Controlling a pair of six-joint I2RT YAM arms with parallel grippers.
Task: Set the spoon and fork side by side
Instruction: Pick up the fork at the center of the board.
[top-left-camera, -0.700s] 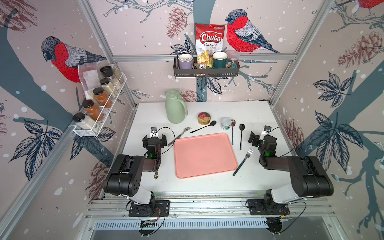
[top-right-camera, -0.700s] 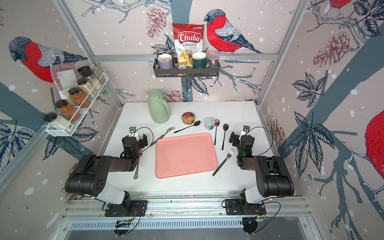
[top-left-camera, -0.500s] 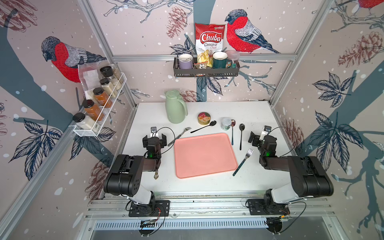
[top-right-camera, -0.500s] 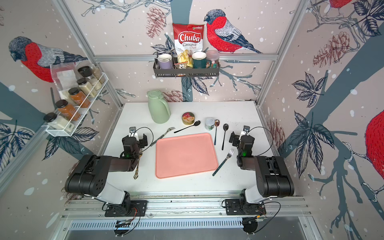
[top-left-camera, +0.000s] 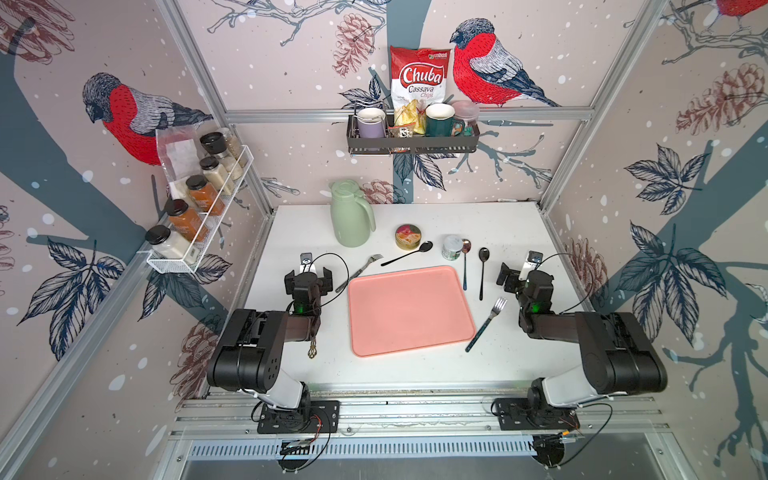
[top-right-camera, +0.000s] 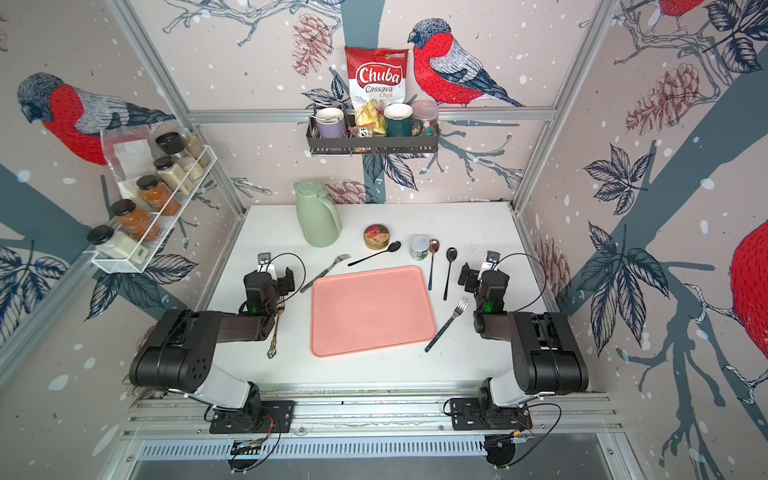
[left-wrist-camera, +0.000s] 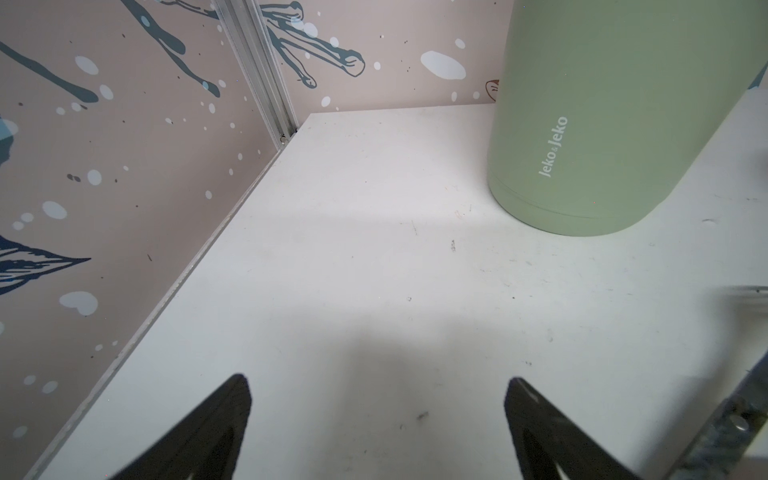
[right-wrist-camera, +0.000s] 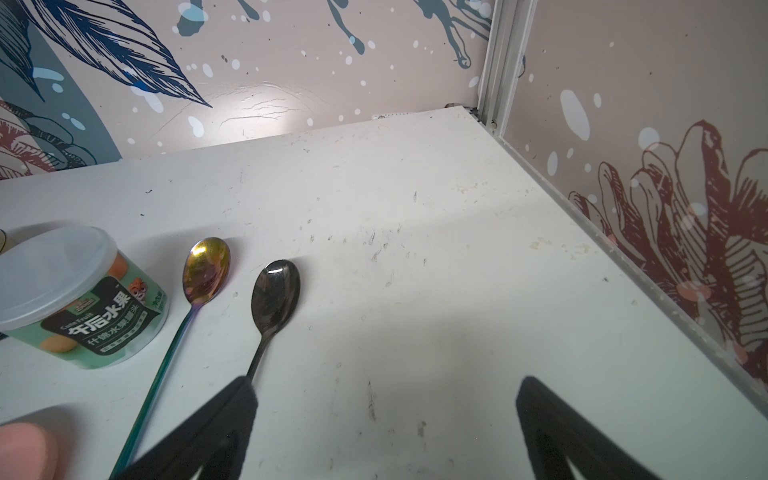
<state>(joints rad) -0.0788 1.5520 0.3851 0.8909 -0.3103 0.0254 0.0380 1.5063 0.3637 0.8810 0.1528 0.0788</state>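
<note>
Worktop (top-left-camera: 519, 224), white, scuffed, walled by bird-print panels. Contents, left to right.

Left gripper (top-left-camera: 308, 271) (left-wrist-camera: 378, 386): low over bare worktop by the left wall; black fingers spread wide, holding nothing.

Ornate bronze-coloured utensil handle (top-right-camera: 274, 336): flat on the worktop, partly under the left arm; head hidden.

Sage-green insulated jug (top-left-camera: 349, 216): upright at the back, beyond the left gripper.

Silver metal fork (top-left-camera: 356, 274): diagonal, just off the far left corner of the salmon-pink rectangular plastic tray (top-left-camera: 409, 309), tines toward the back.

Tray: centre of the worktop.

Round tin with red-and-yellow lid (top-left-camera: 407, 237): behind the tray, just right of the jug.

Long-handled matte black spoon (top-left-camera: 404, 255): diagonal between tin and tray, bowl toward the back right.

Small white-lidded fruit cup with green label (top-left-camera: 452, 246): past the tray's far right corner.

Iridescent gold-and-purple spoon with blue-green handle (top-left-camera: 465, 268) (right-wrist-camera: 205, 266): bowl just beside the cup, handle running forward along the tray's right edge.

Glossy black spoon (top-left-camera: 482, 274) (right-wrist-camera: 274, 295): parallel on its right, near but apart, bowl toward the back.

Steel fork with dark teal handle (top-left-camera: 485, 326): slanted beside the tray's right edge, in front of both spoons and apart from them, tines toward the right gripper (top-left-camera: 521, 275) (right-wrist-camera: 386, 386).

Right gripper: low over the worktop just right of the glossy black spoon; fingers spread wide, holding nothing. In the wrist view one fingertip overlaps that spoon's handle; it is above it, not touching.
</note>
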